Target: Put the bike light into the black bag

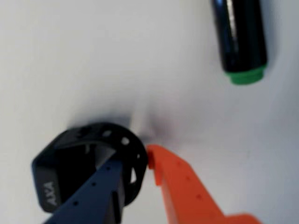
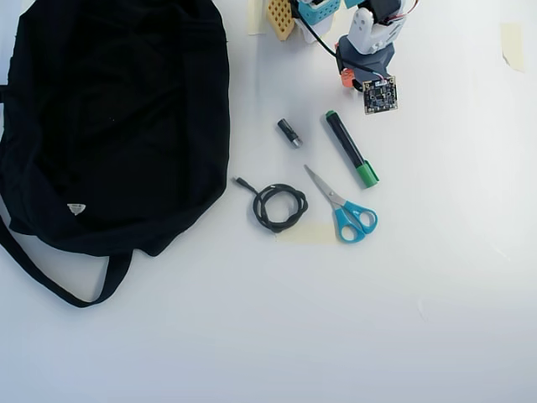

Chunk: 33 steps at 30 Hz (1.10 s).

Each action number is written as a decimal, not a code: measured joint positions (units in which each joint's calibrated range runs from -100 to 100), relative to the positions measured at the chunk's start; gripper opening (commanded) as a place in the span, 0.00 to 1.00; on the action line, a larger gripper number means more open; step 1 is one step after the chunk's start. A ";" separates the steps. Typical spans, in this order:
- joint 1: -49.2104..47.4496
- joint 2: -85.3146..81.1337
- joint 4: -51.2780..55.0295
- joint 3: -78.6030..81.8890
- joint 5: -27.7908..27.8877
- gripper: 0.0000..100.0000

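In the wrist view my gripper [image 1: 135, 161] straddles the light [image 1: 70, 158]: the dark jaw lies across its body and the orange jaw sits just beside the ring, so I judge it closing on the light, though I cannot tell whether it pinches firmly yet. Overhead, the arm hides the light; the bag [image 2: 109, 117] lies well apart on the left. My worry: the ring is rounded, so the light may twist out, or drop during the long carry past the marker [image 2: 351, 149].

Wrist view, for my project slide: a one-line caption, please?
Pincer closing around the bike light on the white table, marker nearby.
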 measured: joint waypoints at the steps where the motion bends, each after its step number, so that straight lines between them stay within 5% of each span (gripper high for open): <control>1: 0.00 0.00 0.00 -0.16 0.00 0.02; 26: 0.00 0.08 0.00 -24.14 0.29 0.02; 33: 6.83 0.08 0.09 -32.86 0.29 0.02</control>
